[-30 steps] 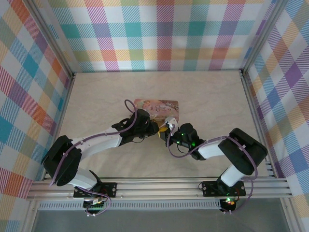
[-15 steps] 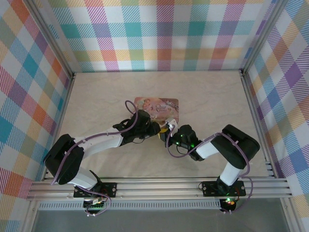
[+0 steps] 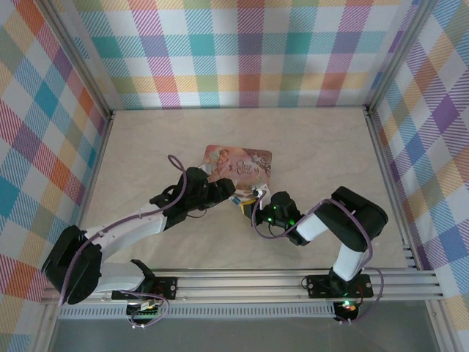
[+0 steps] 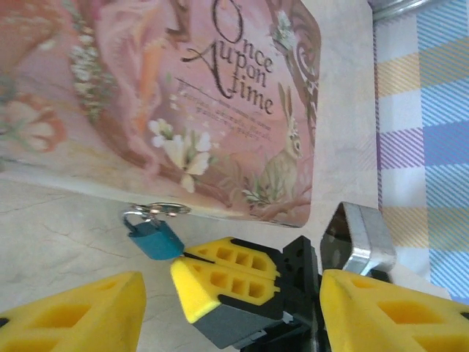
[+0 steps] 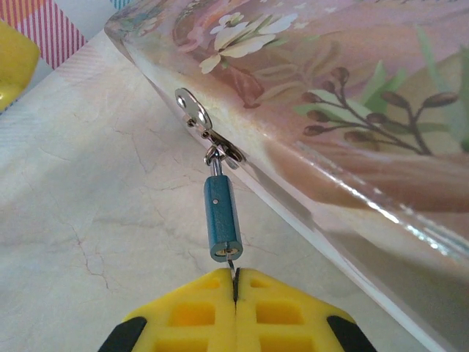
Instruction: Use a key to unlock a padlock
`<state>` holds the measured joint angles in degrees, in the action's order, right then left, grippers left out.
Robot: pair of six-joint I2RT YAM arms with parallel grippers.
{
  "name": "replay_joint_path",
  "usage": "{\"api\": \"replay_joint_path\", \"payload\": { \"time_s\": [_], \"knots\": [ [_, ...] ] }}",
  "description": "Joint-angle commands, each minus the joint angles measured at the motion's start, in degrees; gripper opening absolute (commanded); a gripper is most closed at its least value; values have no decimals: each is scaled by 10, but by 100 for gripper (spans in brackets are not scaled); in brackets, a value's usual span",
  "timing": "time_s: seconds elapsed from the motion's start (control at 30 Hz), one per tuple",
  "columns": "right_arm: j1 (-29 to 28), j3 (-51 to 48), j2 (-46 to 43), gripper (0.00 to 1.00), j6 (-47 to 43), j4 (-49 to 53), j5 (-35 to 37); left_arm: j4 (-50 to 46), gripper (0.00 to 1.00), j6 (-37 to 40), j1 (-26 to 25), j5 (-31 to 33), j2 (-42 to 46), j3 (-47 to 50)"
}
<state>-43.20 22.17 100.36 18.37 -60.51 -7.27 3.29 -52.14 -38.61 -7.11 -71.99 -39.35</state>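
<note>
Right wrist view, right tool (image 5: 234, 287) pinching mostly hidden key (image 5: 232, 273) in padlock (image 5: 221, 218), left tool (image 3: 229, 194) spread open

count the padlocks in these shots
1. The padlock hangs from the clasp on the tin's side. The right claw pinches the key in its base. Another could be hidden behind the tin.

Blue padlock (image 4: 157, 239) hooked on the pink tin (image 4: 183, 88), right gripper (image 4: 194, 275) touching it.
</note>
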Motion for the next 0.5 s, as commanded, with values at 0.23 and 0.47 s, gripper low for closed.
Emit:
{"api": "replay_joint_path", "payload": {
  "time_s": [0.23, 0.47],
  "knots": [
    [0, -4, -3, 0, 45, 1, -31, 140, 65, -56, 33, -34, 27, 93],
    [0, 9, -16, 0, 90, 35, -58, 245, 75, -72, 38, -47, 26, 142]
  ]
}}
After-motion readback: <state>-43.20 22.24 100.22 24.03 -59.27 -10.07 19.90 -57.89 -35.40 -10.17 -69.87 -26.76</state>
